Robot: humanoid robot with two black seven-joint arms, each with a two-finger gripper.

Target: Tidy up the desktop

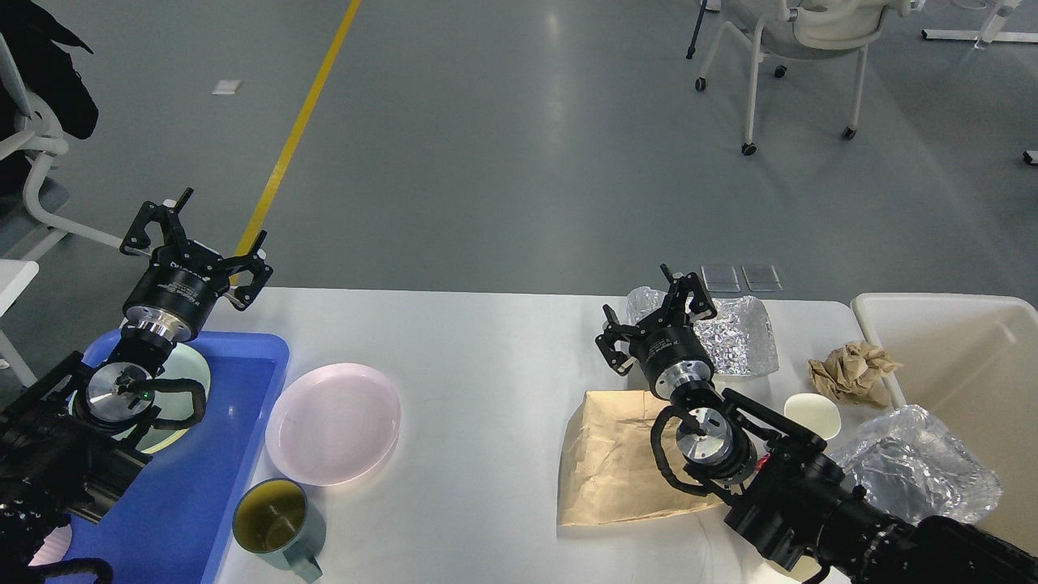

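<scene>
The white desktop (478, 357) fills the lower half of the head view. On it lie a pink plate (333, 423), a green mug (274, 525), a brown paper bag (616, 462), a foil tray (734, 332), a crumpled brown paper (851, 371), a small cream disc (812, 415) and a crumpled foil wrap (920, 466). My left gripper (195, 239) hangs open and empty above the blue tray's far end. Above the foil tray's left side my right gripper (661, 312) is open, holding nothing.
A blue tray (235, 422) at the left holds a pale green plate (190, 381), partly hidden by my left arm. A cream bin (965, 357) stands at the desktop's right end. Chairs stand on the grey floor beyond the table.
</scene>
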